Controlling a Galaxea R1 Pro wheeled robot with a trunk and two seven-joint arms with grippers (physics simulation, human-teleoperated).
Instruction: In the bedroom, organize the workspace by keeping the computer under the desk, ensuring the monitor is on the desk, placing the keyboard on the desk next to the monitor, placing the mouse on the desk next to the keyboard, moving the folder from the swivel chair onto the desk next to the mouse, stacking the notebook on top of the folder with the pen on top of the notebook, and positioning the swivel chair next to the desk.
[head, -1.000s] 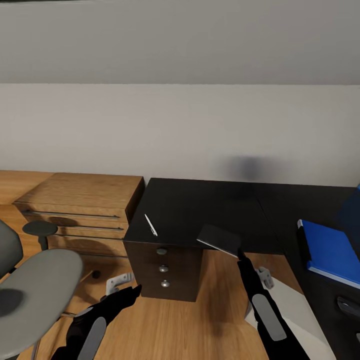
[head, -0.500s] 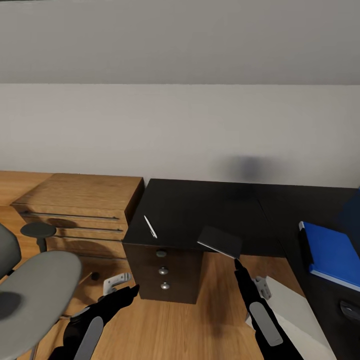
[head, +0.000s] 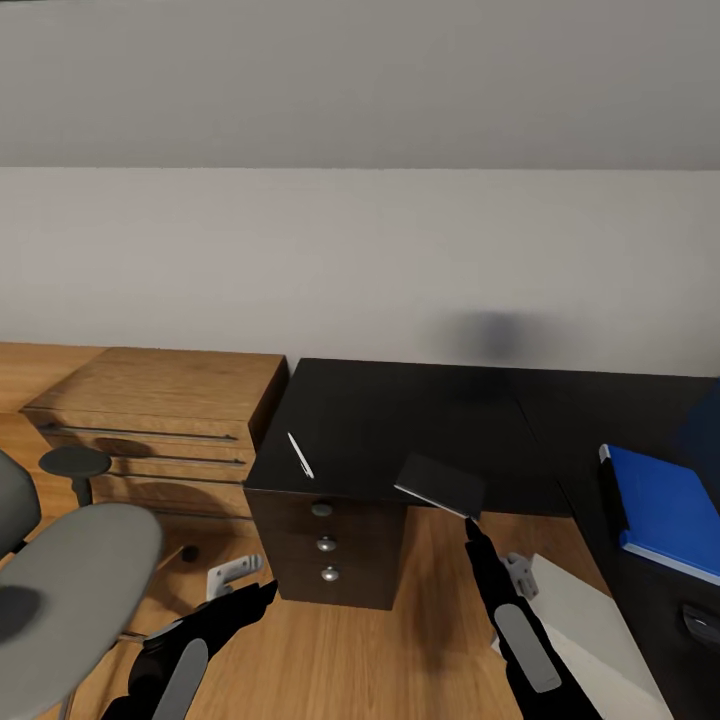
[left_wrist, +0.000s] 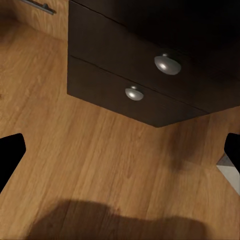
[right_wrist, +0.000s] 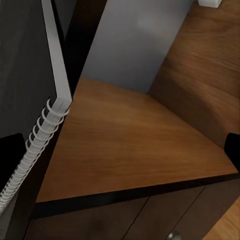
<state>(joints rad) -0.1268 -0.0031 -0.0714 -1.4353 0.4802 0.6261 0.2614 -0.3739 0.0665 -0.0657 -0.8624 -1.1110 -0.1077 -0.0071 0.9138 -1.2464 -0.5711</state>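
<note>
Black worktop (head: 400, 420): white pen (head: 300, 454) near its front-left edge.
Notebook (head: 440, 483): spiral-bound, overhanging front edge, beside open right claw (head: 470, 522).
Left claw (head: 262, 592): spread, above floor.
Blue folder (head: 665, 510): right worktop.

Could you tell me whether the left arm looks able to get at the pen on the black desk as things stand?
Probably yes: the pen lies bare near the desk edge, and the open left pincer hangs low before the drawers, nothing between.
</note>
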